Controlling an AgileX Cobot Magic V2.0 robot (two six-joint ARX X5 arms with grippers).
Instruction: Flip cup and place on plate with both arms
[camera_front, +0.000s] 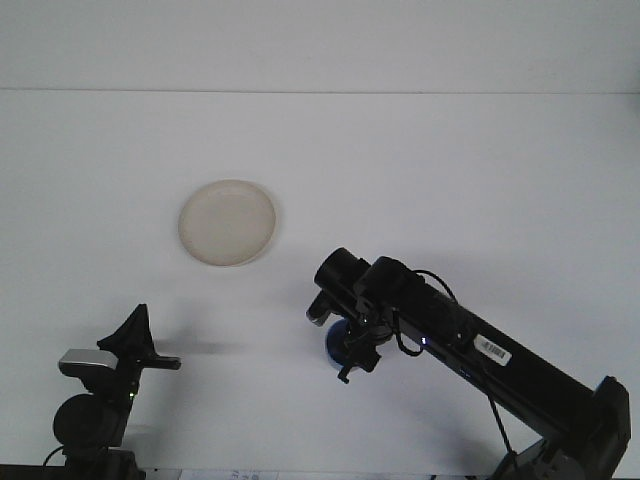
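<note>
You've got a plain white table (480, 170). Left gripper (140, 345) idles at 7 o'clock; can't tell its fingers' state. Plate (228, 222) sits at 10 o'clock. The blue cup (337, 345) is low centre, right under the right gripper (355, 355), whose grip I can't make out. Right arm's clearly nearer.

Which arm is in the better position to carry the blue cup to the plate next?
Probably the left: its gripper sits on the plate's side. The right gripper is over the blue cup, farther from the plate, so a handover seems likely.
</note>
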